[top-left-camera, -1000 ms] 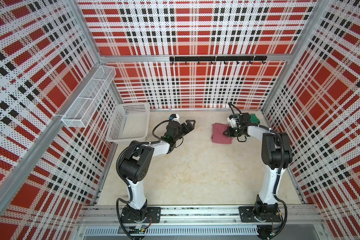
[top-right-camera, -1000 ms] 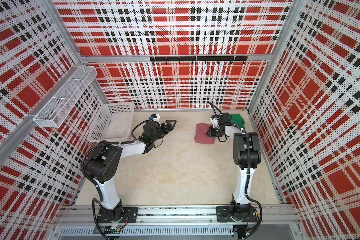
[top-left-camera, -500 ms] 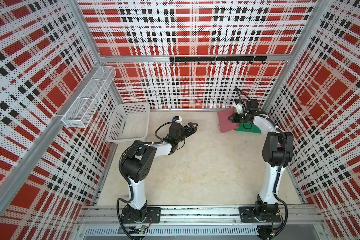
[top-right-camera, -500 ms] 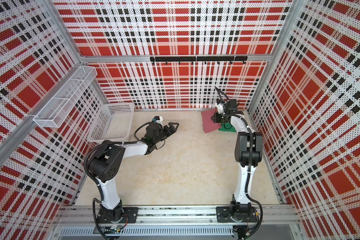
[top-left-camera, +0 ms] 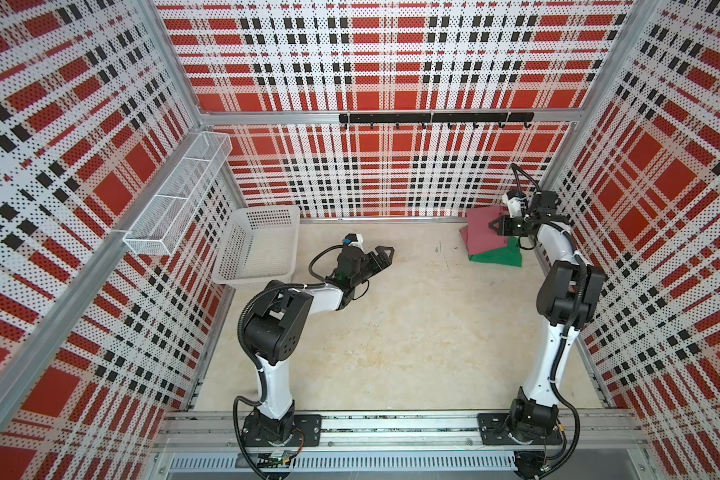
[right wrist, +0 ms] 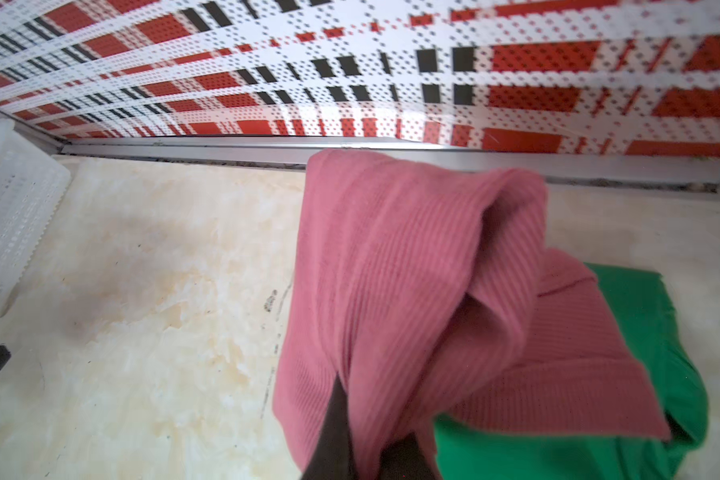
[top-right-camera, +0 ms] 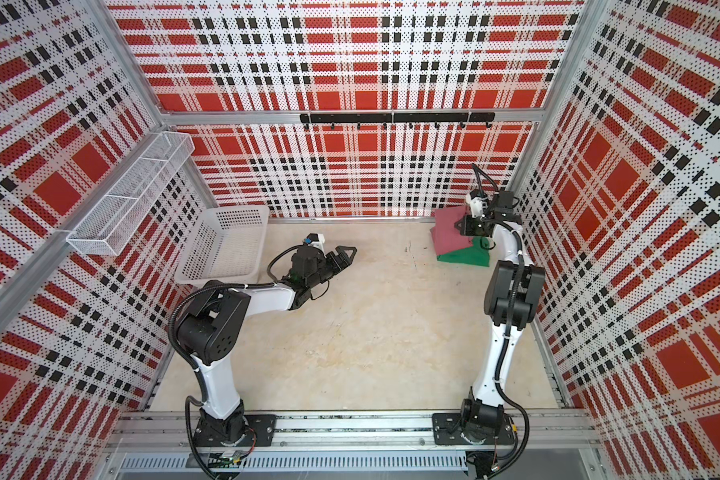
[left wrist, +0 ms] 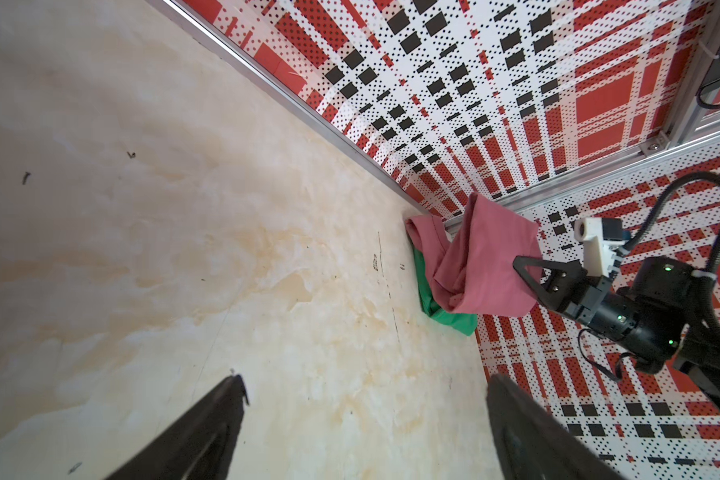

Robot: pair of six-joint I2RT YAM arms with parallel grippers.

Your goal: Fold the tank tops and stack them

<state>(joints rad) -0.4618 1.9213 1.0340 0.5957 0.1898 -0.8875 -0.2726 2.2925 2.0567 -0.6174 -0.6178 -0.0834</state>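
— What is shown in both top views?
— A dusty rose-pink ribbed cloth tank top (top-left-camera: 479,235) is pinched in the closed right gripper (top-left-camera: 495,226) at the far right corner. Its lower part is draped onto a bright green cloth tank top (top-left-camera: 497,259) laid flat on the beige marbled table (top-left-camera: 391,332). The left gripper (top-left-camera: 382,257) is spread wide near a white perforated plastic basket (top-left-camera: 258,245), well apart from both garments.
— And in the left wrist view?
— Wide jaws are seen with nothing between them.
— In the right wrist view?
— Pink cloth is clamped between dark fingers (right wrist: 333,432).
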